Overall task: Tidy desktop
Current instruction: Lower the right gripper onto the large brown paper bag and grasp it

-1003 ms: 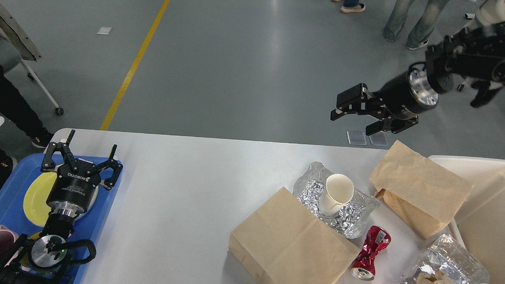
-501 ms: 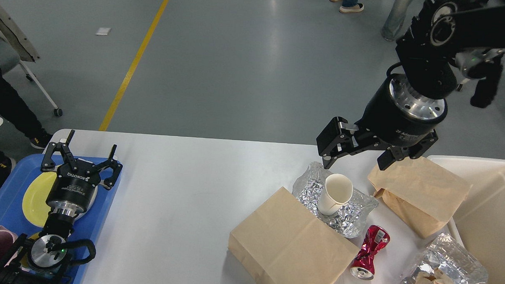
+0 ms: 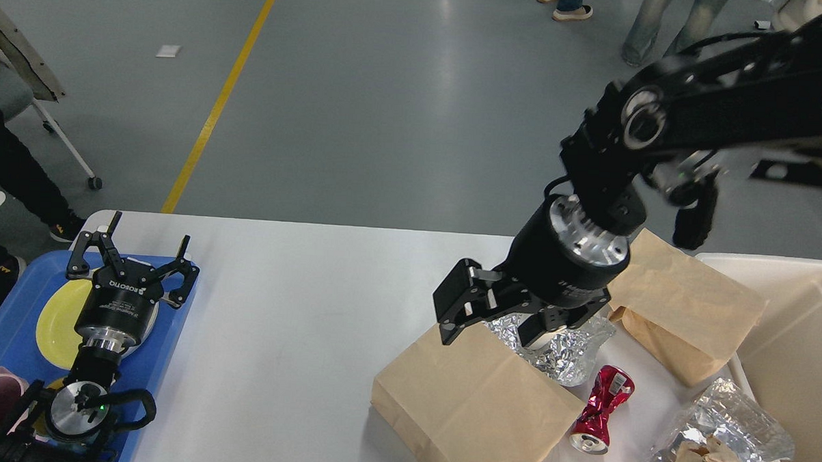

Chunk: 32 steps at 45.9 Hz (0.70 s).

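The large plain white rectangular desktop (image 3: 278, 308) is seen filling the lower half of the frame, with its far edge running across the middle. The right gripper (image 3: 493, 326) is positioned at centre right, above the near brown paper bag (image 3: 470, 404) and the crumpled silver foil sheet (image 3: 564, 349); its fingers are spread apart and nothing is held between them. A white paper cup is largely hidden behind it. A crushed red metal can (image 3: 599, 412) is lying just right of the near bag. A second brown paper bag (image 3: 682, 309) is resting against the cream-white plastic bin (image 3: 797, 326) at the right edge. The left gripper (image 3: 133, 259) is poised at lower left, over the blue plastic tray (image 3: 4, 343) and its round yellow plate (image 3: 56, 321), with fingers parted and empty.
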Motion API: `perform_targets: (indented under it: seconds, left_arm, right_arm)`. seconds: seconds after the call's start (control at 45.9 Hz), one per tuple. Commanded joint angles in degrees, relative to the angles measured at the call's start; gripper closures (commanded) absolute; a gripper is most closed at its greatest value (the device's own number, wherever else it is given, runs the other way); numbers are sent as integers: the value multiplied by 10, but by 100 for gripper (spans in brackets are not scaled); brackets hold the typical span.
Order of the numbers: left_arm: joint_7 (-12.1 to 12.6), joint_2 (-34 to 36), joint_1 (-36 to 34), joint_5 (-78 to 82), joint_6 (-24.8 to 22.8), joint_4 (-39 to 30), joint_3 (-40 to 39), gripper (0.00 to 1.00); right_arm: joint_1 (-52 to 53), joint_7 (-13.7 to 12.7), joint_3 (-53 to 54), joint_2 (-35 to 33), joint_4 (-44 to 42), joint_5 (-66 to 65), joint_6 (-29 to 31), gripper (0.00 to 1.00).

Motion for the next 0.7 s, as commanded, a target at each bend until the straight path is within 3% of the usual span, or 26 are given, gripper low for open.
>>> perform_targets:
  seconds: [0.0, 0.24, 0.436, 0.676]
  left_arm:
    - [0, 0, 0, 0, 0, 0, 0, 4]
    - [0, 0, 0, 0, 0, 0, 0, 4]
    - [1, -1, 0, 0, 0, 0, 1, 4]
    - [1, -1, 0, 0, 0, 0, 1, 4]
  right_arm:
    - [-79, -41, 66, 34, -3, -114, -59, 9]
    - [-208, -61, 69, 92, -52, -259, -140, 10]
    - [-289, -107, 67, 134, -120, -278, -147, 12]
    - [-361, -115, 63, 172, -191, -279, -170, 13]
